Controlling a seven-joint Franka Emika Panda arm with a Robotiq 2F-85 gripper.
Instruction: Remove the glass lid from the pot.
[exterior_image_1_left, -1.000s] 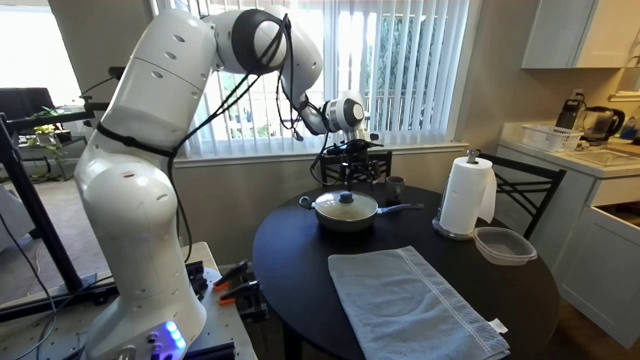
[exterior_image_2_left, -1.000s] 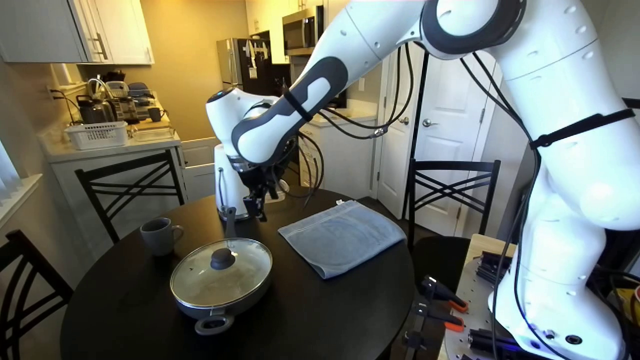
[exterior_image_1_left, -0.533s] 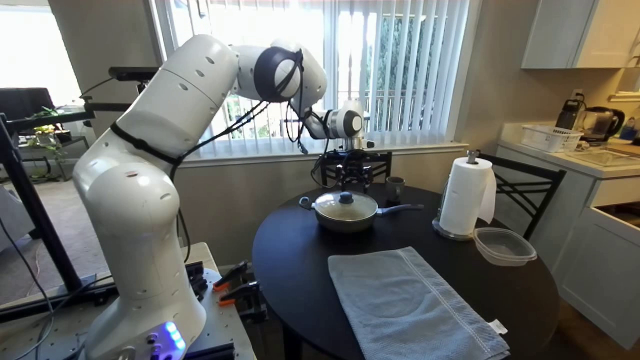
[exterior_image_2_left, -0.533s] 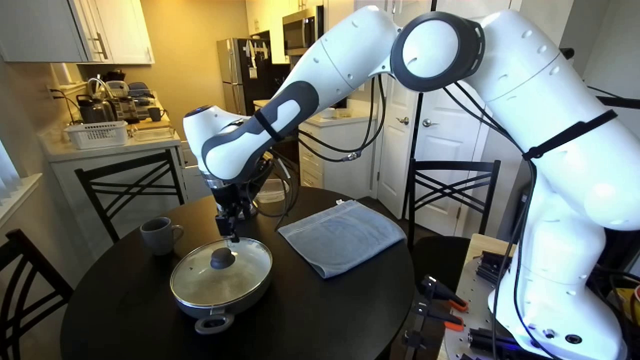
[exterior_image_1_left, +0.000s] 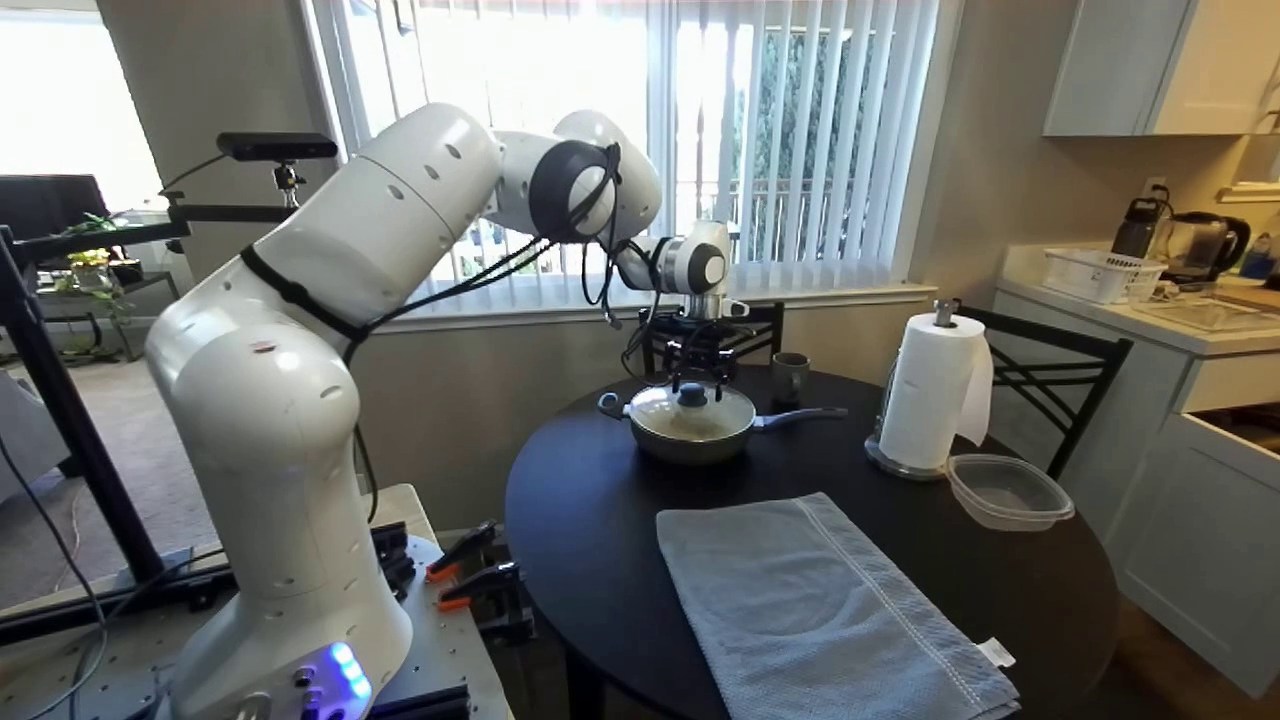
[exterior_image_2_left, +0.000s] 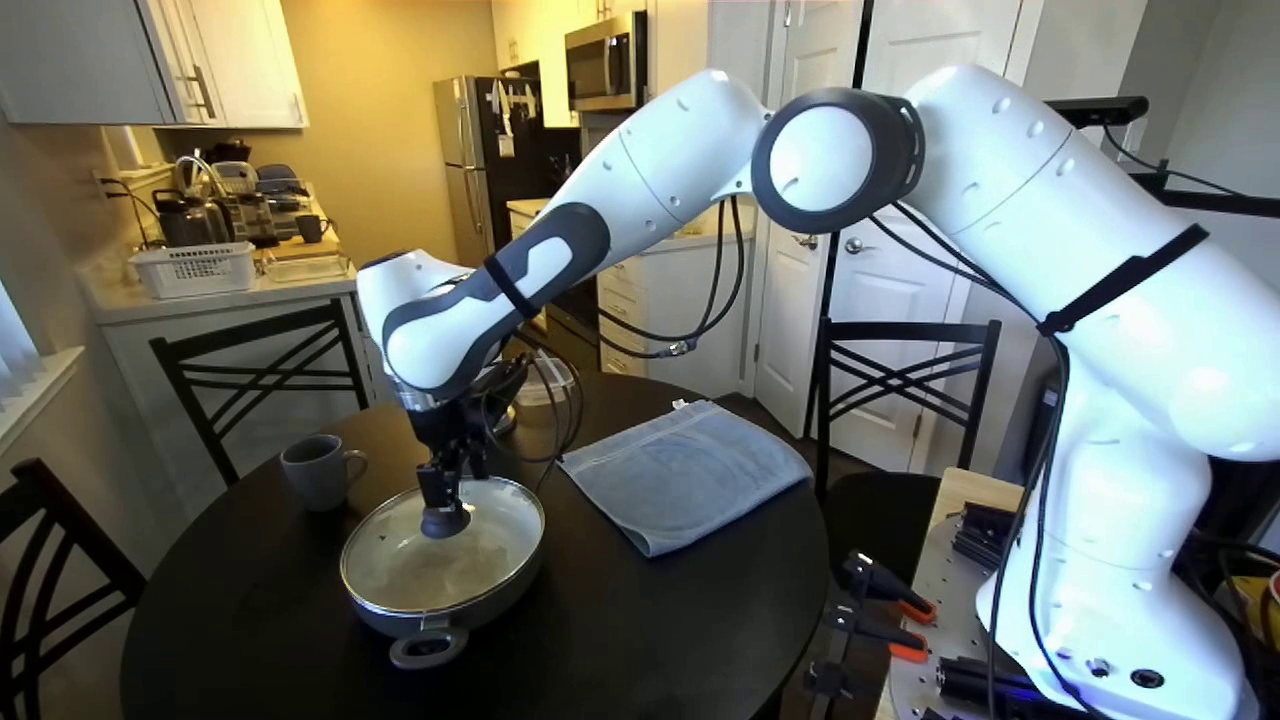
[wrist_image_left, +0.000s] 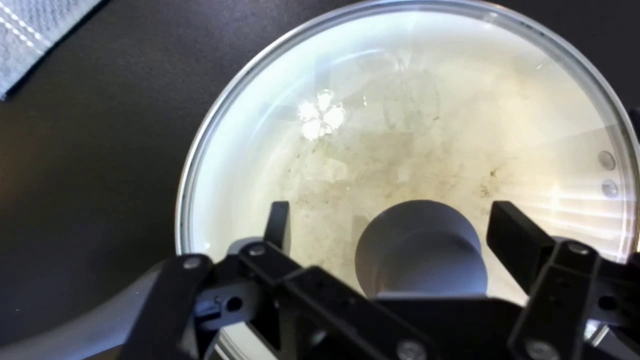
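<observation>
The round, see-through glass lid (wrist_image_left: 400, 150) with a thin metallic rim is seated on the low, round, dark grey pot (exterior_image_1_left: 690, 452), which is shown just right of centre in an exterior view. The lid's dark grey, rounded knob (wrist_image_left: 420, 245) is seen between the widely parted fingers (wrist_image_left: 517, 242) of the black gripper (wrist_image_left: 393, 227) in the wrist view; a gap is left on either side, and nothing is held. In an exterior view a grey handled mug (exterior_image_2_left: 318, 472) is placed at the left and a blue-grey cloth (exterior_image_2_left: 690, 475) is laid flat right of centre. At the right of an exterior view, an upright white paper-towel roll (exterior_image_1_left: 935, 395) and a clear plastic container (exterior_image_1_left: 1010, 495) are carried by the round black table (exterior_image_1_left: 590, 520).
</observation>
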